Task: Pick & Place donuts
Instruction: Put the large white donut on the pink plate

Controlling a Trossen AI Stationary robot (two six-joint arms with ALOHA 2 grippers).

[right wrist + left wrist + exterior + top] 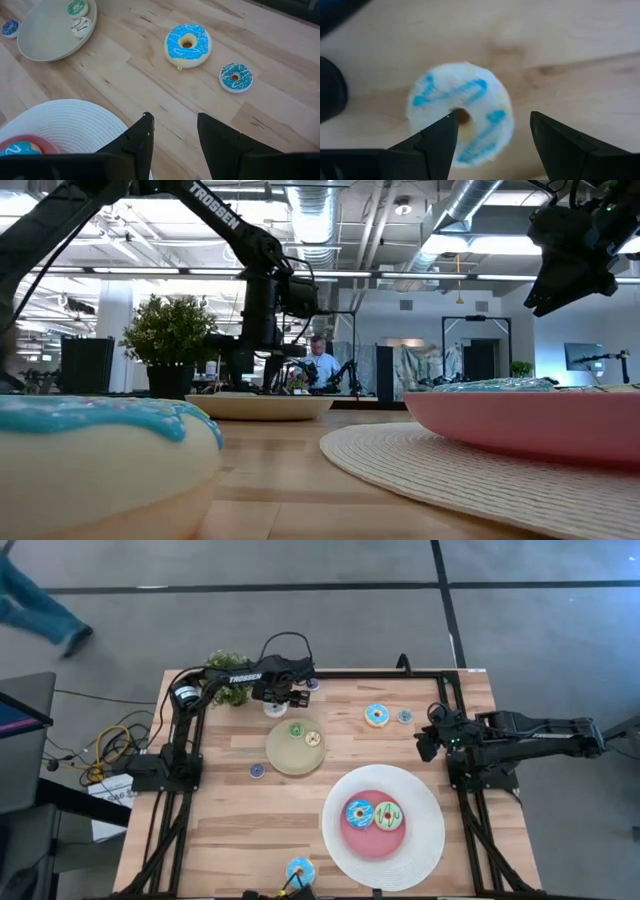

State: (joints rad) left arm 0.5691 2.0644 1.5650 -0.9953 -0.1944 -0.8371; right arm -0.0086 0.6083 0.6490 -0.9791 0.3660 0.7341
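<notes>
From here I see the left gripper (pixel 277 700) down near the far edge of the worktop (pixel 230 830), just beyond the small tan plate (pixel 283 753), its fingers (pixel 437 145) spread apart over a white donut with blue streaks (pixel 461 120) that lies flat on the wood; one fingertip overlaps the ring near its hole, the other stands off to the side, and I cannot tell whether either touches it. The right gripper (pixel 428 740) hangs above the right side of the worktop, near the far rim of the big white placemat (pixel 425 840), and its fingers (pixel 140 137) stand parted with nothing between them. Past them lie a large blue-iced donut (pixel 187 45) and, just beside it toward the right edge, a tiny blue donut (pixel 236 77), both on bare wood toward the far edge. The tan plate carries a tiny green donut (pixel 297 729) and a tiny cream donut (pixel 313 738). On the pink plate on the white placemat sit a blue-iced donut (pixel 359 813) and a green-iced donut (pixel 388 815), touching side by side. A tiny dark blue donut (pixel 256 771) lies beside the tan plate toward the left edge, and another large blue-iced donut (pixel 300 870) sits at the near edge. A potted plant (pixel 228 675) stands at the far left corner.
</notes>
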